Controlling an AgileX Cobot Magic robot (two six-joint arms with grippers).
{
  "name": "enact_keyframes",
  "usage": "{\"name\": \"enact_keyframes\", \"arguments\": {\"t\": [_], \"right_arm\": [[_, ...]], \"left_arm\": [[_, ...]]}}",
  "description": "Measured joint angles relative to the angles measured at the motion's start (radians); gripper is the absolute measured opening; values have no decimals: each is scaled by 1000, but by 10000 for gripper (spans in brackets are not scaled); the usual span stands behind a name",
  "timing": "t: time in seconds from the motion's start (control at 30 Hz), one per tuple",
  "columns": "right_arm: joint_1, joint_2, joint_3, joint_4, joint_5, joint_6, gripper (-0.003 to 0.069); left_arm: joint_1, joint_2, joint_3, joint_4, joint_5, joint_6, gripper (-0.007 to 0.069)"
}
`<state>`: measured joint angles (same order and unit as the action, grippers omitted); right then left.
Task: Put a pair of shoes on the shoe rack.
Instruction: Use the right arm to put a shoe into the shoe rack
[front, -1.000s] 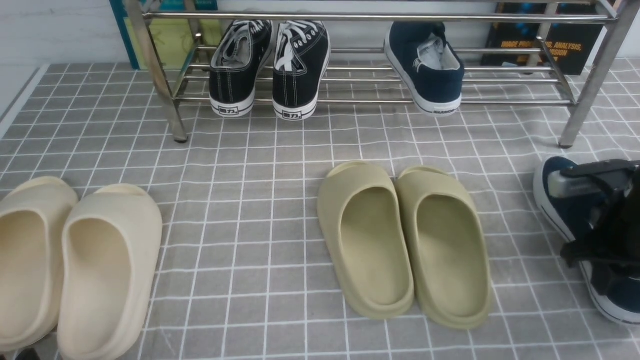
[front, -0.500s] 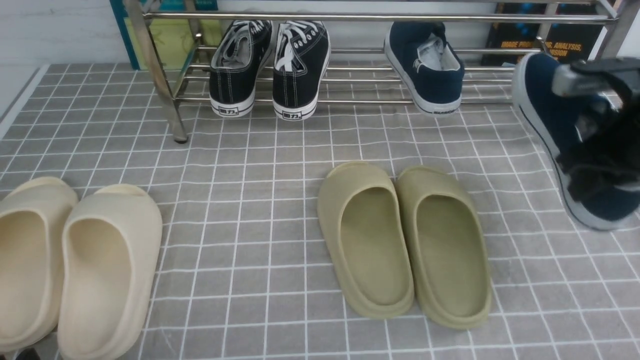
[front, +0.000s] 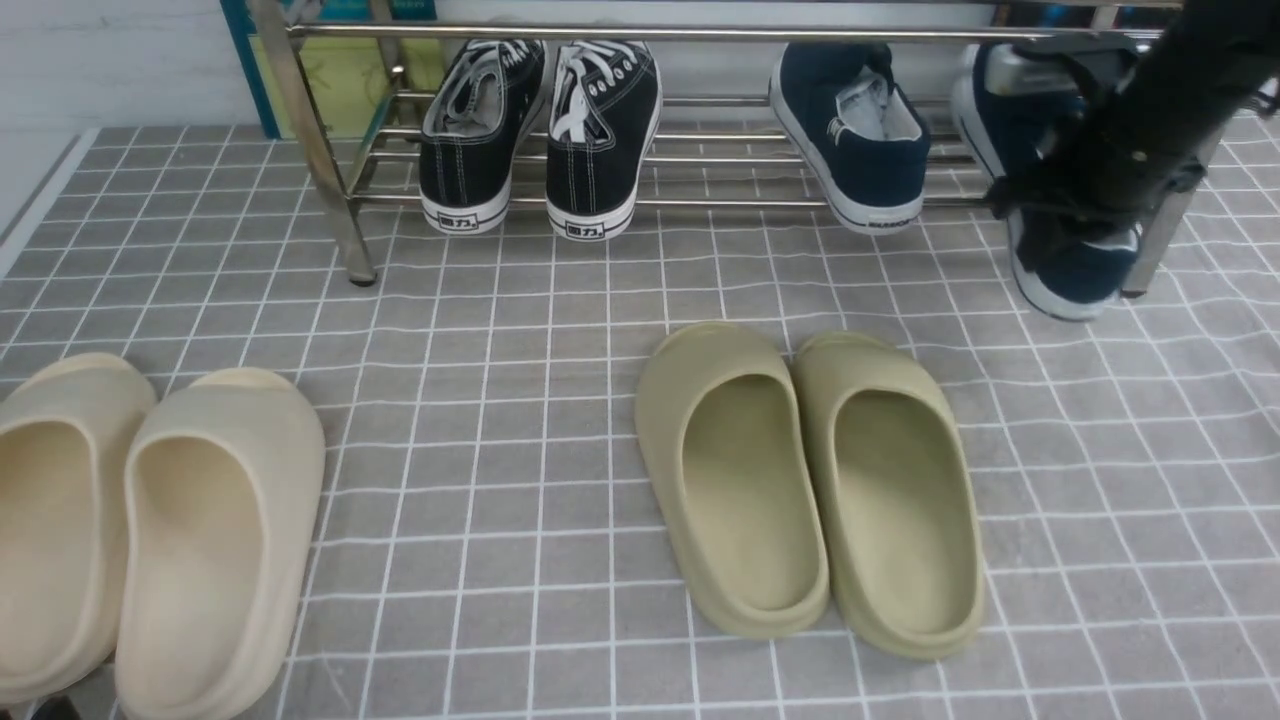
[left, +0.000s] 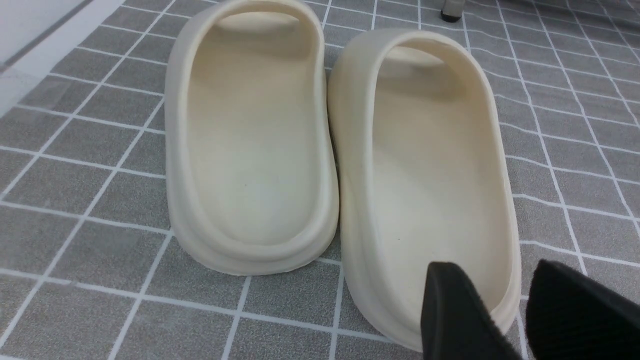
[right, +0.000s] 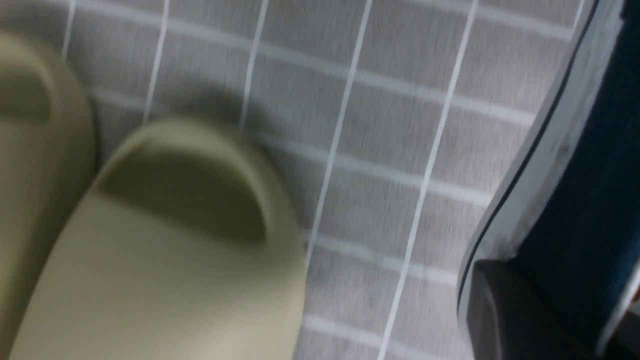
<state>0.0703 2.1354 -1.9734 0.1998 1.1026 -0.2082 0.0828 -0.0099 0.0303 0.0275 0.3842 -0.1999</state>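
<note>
Navy shoes (front: 868, 165): two, one on rack (front: 700, 33), one grasped by right tool (front: 1085, 175); left tool (left: 515, 310) parted; two sneakers (front: 540, 130), four slides (front: 810, 490).

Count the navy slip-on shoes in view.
2. One navy shoe sits on the shoe rack, right of the black sneakers; the second navy shoe is gripped by the right claw at the rack's right end.

Left black sneaker (front: 478, 135), white heel patch: 2 dark Chinese characters; the second reads 力, the first is not resolved. Right black sneaker (front: 600, 135), heel patch: same 2 characters. Navy slip-on shoe (front: 862, 150) on the shoe rack (front: 700, 33): small dark lettering on the white heel strip, too small to read.
</note>
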Motion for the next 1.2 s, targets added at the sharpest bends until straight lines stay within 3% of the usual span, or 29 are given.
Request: {"name": "enact_keyframes", "arguments": {"t": [0.23, 0.43, 0.97, 1.2], "right_arm": [[2, 190, -287, 41, 74, 2, 36], [2, 215, -345, 37, 126, -8, 48], [0, 227, -488, 32, 149, -55, 285], [0, 192, -487, -4, 148, 19, 321]], "left_arm": [[0, 0, 0, 0, 0, 0, 239], [0, 0, 0, 0, 0, 0, 239], [0, 0, 0, 0, 0, 0, 239], [0, 0, 0, 0, 0, 0, 239]]}}
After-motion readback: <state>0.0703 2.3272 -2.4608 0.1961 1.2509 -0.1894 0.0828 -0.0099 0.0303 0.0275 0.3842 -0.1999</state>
